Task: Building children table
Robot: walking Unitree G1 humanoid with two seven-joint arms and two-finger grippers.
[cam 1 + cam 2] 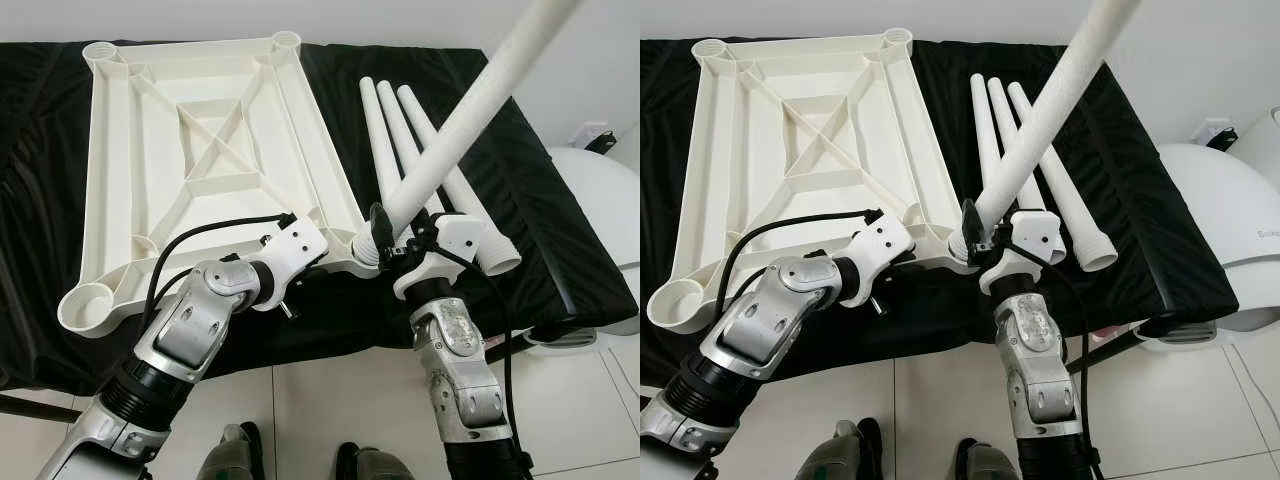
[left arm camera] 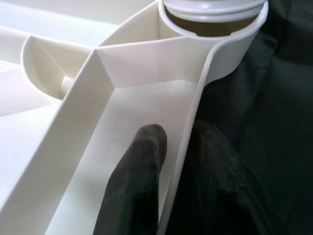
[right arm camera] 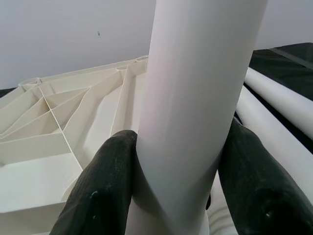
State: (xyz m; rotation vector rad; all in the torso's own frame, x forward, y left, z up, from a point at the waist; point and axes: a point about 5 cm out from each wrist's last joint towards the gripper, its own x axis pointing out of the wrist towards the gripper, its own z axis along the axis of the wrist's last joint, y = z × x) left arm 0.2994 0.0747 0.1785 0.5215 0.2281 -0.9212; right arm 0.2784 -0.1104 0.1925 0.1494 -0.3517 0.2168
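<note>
A white plastic table top [image 1: 112, 180] lies upside down on a black cloth [image 1: 540, 210], ribs facing up. My left gripper [image 2: 179, 132] is shut on its near rim, one finger [image 2: 146, 147] inside the wall and the other outside, just short of the near right corner socket [image 2: 230, 54]. My right gripper [image 3: 181, 142] is shut on a white table leg [image 1: 470, 110]. The leg's threaded end [image 2: 210, 5] sits in that socket, and the leg leans up and to the right. Three more legs [image 1: 468, 200] lie side by side on the cloth to the right.
The other corner sockets stand empty at the near left [image 1: 85, 305], far left [image 1: 100, 50] and far right [image 1: 287, 42]. A white rounded appliance [image 1: 600, 200] stands to the right by a wall outlet [image 1: 590, 132]. Tiled floor [image 1: 330, 400] and my feet [image 1: 235, 455] are below.
</note>
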